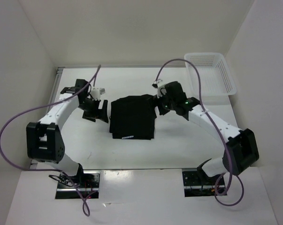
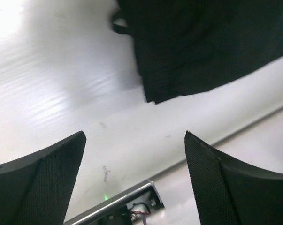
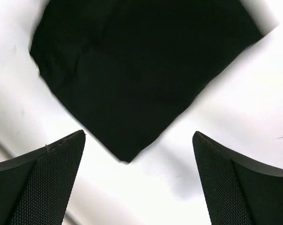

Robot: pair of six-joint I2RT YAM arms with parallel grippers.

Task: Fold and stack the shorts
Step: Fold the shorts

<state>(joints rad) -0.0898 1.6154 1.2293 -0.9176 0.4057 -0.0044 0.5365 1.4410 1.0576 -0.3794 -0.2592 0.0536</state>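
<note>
The black shorts (image 1: 133, 117) lie folded into a rough rectangle in the middle of the white table, a small white logo near their near hem. My left gripper (image 1: 98, 111) is open and empty just left of them; the left wrist view shows a corner of the shorts (image 2: 202, 47) beyond its spread fingers. My right gripper (image 1: 160, 104) is open and empty at the shorts' far right corner; the right wrist view shows a corner of the shorts (image 3: 141, 75) pointing between its fingers, apart from them.
A white mesh basket (image 1: 211, 74) stands at the far right of the table. White walls close in the back and both sides. The table's metal edge and left base electronics (image 2: 127, 206) show in the left wrist view.
</note>
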